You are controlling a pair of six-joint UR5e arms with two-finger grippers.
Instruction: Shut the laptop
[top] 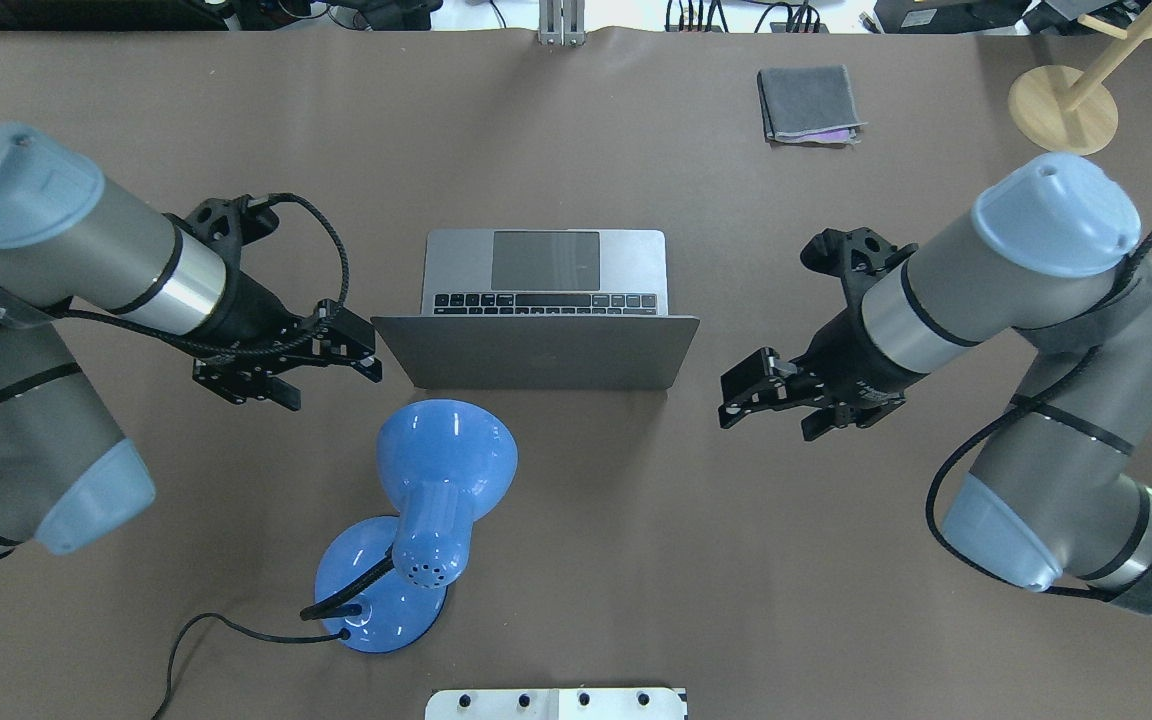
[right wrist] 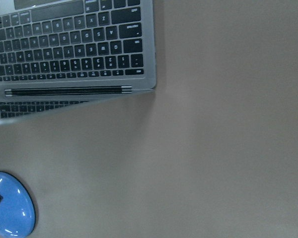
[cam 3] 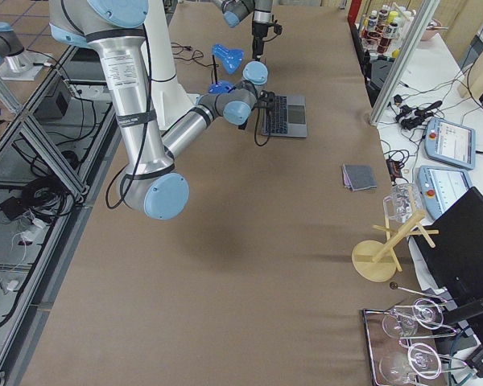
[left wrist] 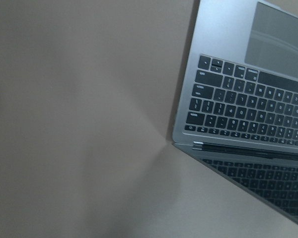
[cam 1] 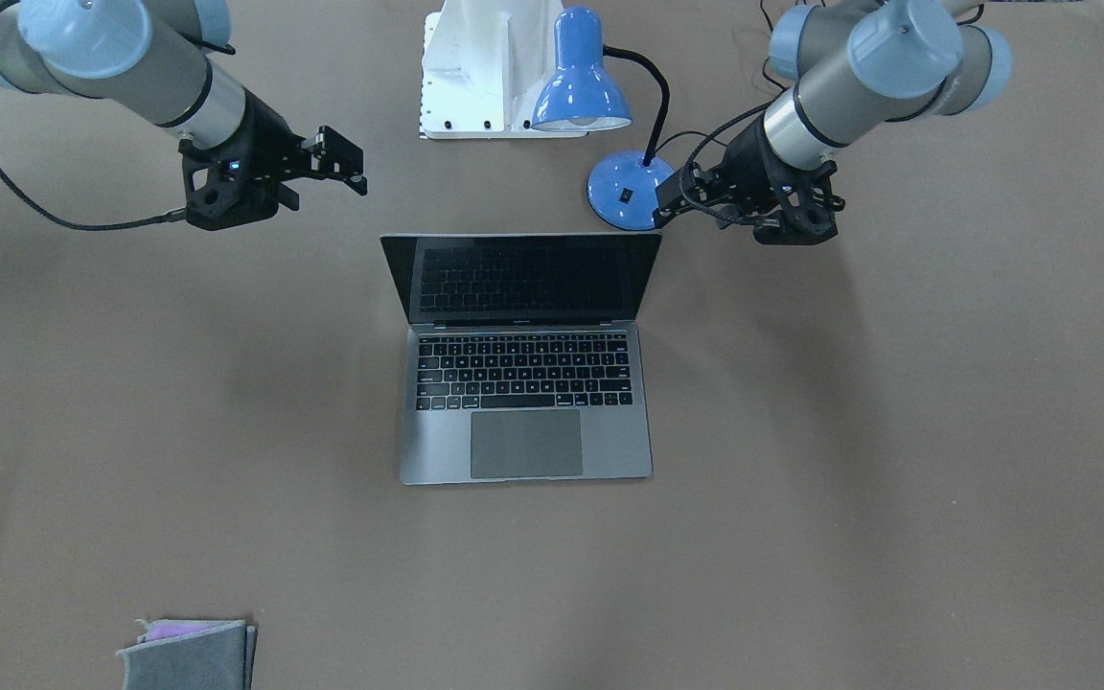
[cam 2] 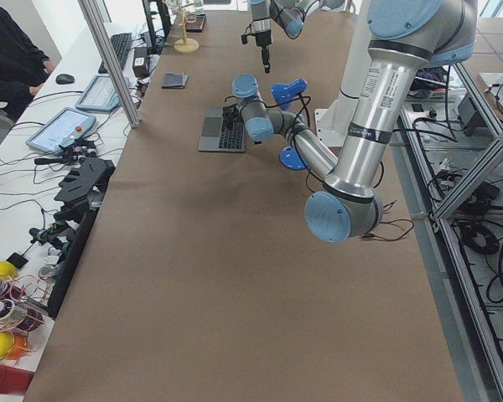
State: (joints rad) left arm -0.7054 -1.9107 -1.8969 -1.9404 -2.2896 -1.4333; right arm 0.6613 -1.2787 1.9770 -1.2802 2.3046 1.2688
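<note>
The grey laptop (cam 1: 525,383) stands open in the middle of the table, its dark screen tilted back toward the robot. The overhead view shows its keyboard base (top: 544,270) and the back of its lid. My left gripper (top: 351,350) hovers just off the lid's left edge, open and empty; it shows in the front-facing view (cam 1: 678,196) too. My right gripper (top: 744,393) hovers off the lid's right side with a wider gap, open and empty, and also shows in the front-facing view (cam 1: 349,163). The left wrist view (left wrist: 238,104) and the right wrist view (right wrist: 74,44) each show a hinge corner of the laptop.
A blue desk lamp (top: 446,460) stands behind the lid on the robot's side, its base (cam 1: 627,190) close to my left gripper. A folded grey cloth (top: 808,103) and a wooden stand (top: 1061,108) are at the far right. The white robot mount (cam 1: 485,67) is at the near edge.
</note>
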